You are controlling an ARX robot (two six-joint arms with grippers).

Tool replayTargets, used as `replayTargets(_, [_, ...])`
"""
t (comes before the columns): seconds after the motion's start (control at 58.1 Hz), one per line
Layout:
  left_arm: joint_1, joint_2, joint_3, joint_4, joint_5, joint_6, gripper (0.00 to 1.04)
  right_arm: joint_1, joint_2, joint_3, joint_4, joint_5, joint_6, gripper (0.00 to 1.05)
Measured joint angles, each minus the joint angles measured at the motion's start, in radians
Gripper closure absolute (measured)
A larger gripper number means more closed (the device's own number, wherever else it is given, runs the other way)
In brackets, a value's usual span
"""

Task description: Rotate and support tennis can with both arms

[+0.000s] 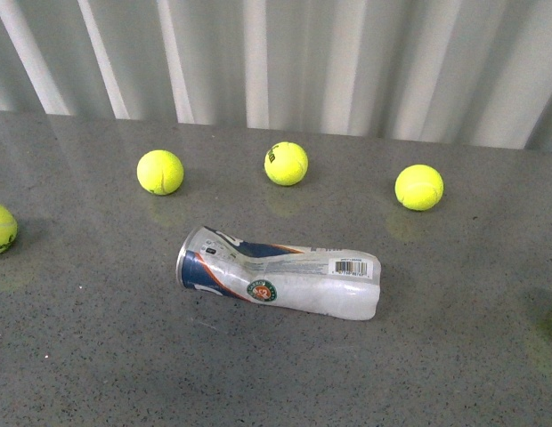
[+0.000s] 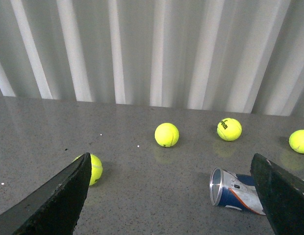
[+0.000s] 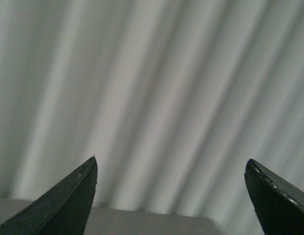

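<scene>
While neither arm shows in the front view, the can (image 1: pixel 276 271) lies flat on its side on the table (image 1: pixel 80 365), metal-rimmed mouth at one end, the side near that end looking dented. It rests loose, w/ nothing bracing it, so it would prob. roll or skid if nudged by one arm alone, a likely reason the job calls for two. L gripper (image 2: pixel 170 159) hangs over the table w/ jaws spread wide and nothing btwn them; the can sits ahead of the jaws and off toward one finger, which hides its closed end. That wide spread looks set to take the tube's girth. Three balls (image 2: pixel 166 134) lie further ahead of the jaws, well apart from the can; a fourth peeks out beside the other finger. R gripper (image 3: pixel 171 160) likewise has jaws wide apart and empty, but faces the pleated wall (image 3: pixel 152 73) w/ only a strip of table in sight; no can ahead of it, so it appears aimed away from the work. Judged stage: approach barely begun, no contact on either side.
</scene>
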Motion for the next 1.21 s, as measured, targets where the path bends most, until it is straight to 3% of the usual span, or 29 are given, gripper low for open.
replayTargets(0.052, [0.0, 0.0, 0.0, 0.0, 0.0, 0.0, 0.07, 0.011, -0.067, 0.002, -0.174, -0.076, 0.103, 0.35])
replayTargets(0.121, [0.0, 0.0, 0.0, 0.0, -0.002, 0.0, 0.07, 0.015, -0.112, -0.035, -0.291, -0.084, 0.209, 0.47])
replayTargets(0.413, [0.0, -0.001, 0.0, -0.002, -0.001, 0.0, 0.07, 0.013, -0.207, -0.181, -0.278, -0.077, 0.302, 1.02])
replayTargets(0.689, [0.0, -0.001, 0.0, -0.002, 0.0, 0.0, 0.07, 0.013, -0.267, -0.254, -0.277, -0.078, 0.307, 1.01])
replayTargets(0.81, [0.0, -0.001, 0.0, -0.002, -0.001, 0.0, 0.07, 0.013, -0.38, -0.274, -0.382, -0.079, 0.307, 1.01])
replayTargets(1.206, [0.0, -0.002, 0.0, -0.002, 0.0, 0.0, 0.07, 0.013, -0.453, -0.325, -0.378, -0.078, 0.309, 1.01])
